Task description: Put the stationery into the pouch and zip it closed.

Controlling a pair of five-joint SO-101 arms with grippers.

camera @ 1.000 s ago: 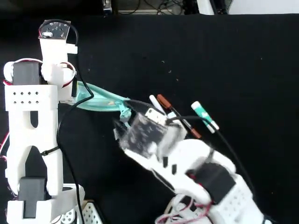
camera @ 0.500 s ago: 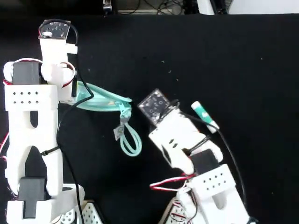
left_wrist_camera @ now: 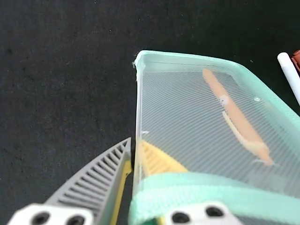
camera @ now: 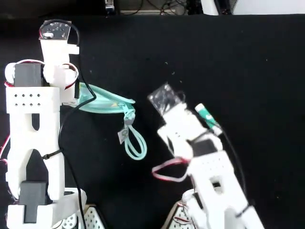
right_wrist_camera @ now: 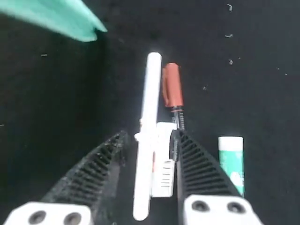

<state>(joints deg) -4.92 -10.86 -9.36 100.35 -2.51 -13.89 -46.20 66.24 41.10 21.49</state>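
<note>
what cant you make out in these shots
- High view: the white pen and brown pen lie hidden under the right arm.
- Left wrist view: the orange item inside the pouch is blurred by ribbed plastic.
- Right wrist view: the pouch is cut off by the edge.

Robotics lab or workshop bench.
Shown by a table draped in black cloth, a white printed left arm and right arm with exposed wiring, and tangled cables along the far edge.

Left arm hides one end of the pouch.
</note>
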